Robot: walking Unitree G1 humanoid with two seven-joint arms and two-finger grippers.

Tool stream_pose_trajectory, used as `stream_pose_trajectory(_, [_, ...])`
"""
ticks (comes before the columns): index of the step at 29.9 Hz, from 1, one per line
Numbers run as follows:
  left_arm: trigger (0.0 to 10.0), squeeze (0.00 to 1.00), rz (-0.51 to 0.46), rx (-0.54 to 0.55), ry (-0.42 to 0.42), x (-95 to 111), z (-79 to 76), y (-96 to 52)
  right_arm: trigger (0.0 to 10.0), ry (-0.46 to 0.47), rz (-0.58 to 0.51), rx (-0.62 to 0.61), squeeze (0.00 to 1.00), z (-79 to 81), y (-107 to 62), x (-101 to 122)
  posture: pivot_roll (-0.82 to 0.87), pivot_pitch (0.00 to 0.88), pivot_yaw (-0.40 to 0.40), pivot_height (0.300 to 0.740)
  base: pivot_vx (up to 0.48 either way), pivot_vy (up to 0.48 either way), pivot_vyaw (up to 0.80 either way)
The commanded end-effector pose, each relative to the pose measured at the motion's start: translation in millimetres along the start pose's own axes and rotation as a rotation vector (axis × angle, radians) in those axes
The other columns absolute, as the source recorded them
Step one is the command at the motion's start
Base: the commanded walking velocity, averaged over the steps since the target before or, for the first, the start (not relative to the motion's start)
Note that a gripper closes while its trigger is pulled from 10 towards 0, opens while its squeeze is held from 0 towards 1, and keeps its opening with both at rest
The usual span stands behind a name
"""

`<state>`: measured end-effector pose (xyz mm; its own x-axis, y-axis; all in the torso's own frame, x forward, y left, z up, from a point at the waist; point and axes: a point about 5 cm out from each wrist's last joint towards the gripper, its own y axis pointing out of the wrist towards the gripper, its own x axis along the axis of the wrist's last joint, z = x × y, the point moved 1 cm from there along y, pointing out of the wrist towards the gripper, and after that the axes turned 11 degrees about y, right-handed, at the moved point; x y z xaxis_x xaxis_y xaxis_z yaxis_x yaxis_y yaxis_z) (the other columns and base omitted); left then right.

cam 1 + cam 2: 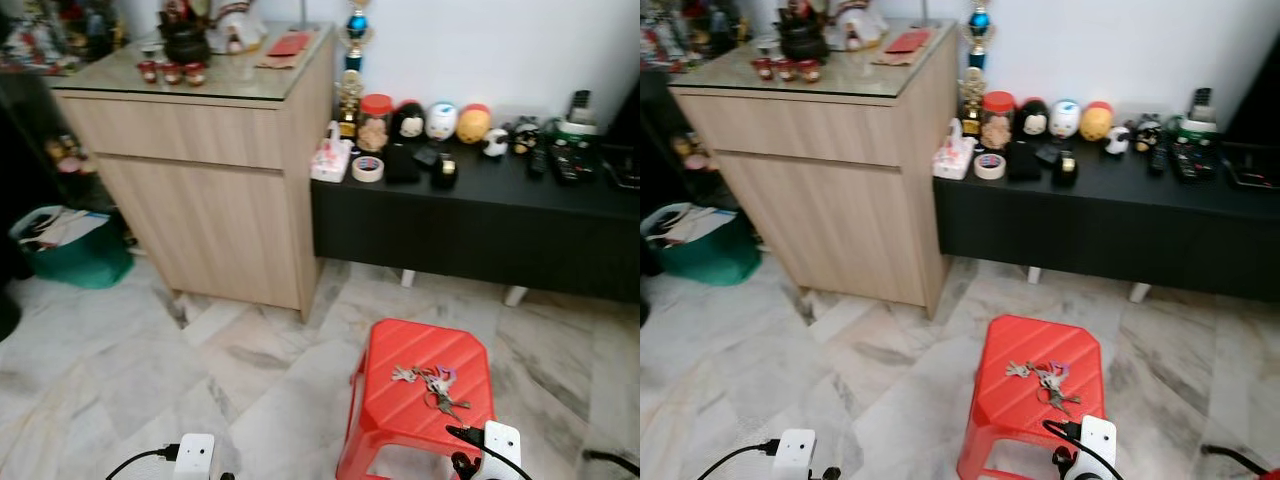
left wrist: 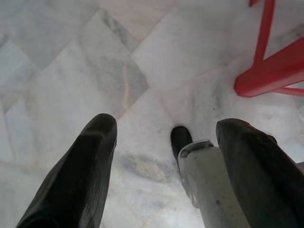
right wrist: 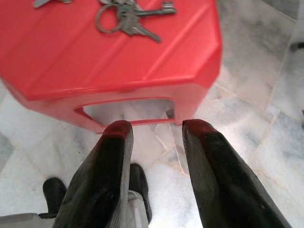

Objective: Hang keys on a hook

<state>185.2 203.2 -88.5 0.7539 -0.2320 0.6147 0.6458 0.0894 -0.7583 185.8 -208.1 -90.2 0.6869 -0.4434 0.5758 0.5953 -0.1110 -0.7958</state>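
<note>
On the near right of the marble floor (image 1: 120, 380) stands a red plastic stool (image 1: 385, 400), and the keys (image 1: 432, 386), a loose bunch on a ring, lie flat on its top, near the middle. Behind it, a wooden cabinet (image 1: 200, 190) sits far left and a low black surface (image 1: 480, 215) with small ornaments runs along the white wall to the far right. No hook can be made out. The right gripper (image 3: 156, 130) hangs just in front of the stool's near edge with its jaws spread and empty; the left gripper (image 2: 164, 130) hangs idle over bare floor, jaws also spread. The task appears to be at its start: keys not yet picked up. The next move likely calls for lifting the right gripper over the stool top and closing on the key ring.
</note>
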Motion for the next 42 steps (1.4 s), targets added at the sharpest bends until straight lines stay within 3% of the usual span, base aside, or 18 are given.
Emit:
stream_pose_trajectory(1, [10.0,0.0,0.017,-0.006,-0.002,-3.8,-0.2,-0.7,10.0,0.002,0.006,-0.006,0.0,-1.1,-0.2,-1.4,0.0,0.022,-0.002,0.74,0.0,0.0,-0.71])
stream_pose_trajectory(14, [10.0,0.0,0.018,-0.009,0.0,-3.9,-0.2,-0.7,10.0,0.002,-0.003,-0.006,0.0,-1.3,-0.5,-1.2,0.0,0.011,0.0,0.74,0.075,0.0,0.0])
stream_pose_trajectory(22, [10.0,0.0,0.016,-0.007,-0.003,-3.3,-0.2,-0.5,10.0,0.002,-0.017,-0.023,0.0,-2.3,-0.5,-0.1,0.0,0.014,-0.002,0.74,0.243,0.0,-0.74])
stream_pose_trajectory(42, [10.0,0.0,0.012,0.007,0.002,-2.7,5.6,-0.5,10.0,0.011,-0.025,-0.015,0.0,2.1,-0.1,0.0,0.0,0.013,0.012,0.74,0.172,0.0,0.0])
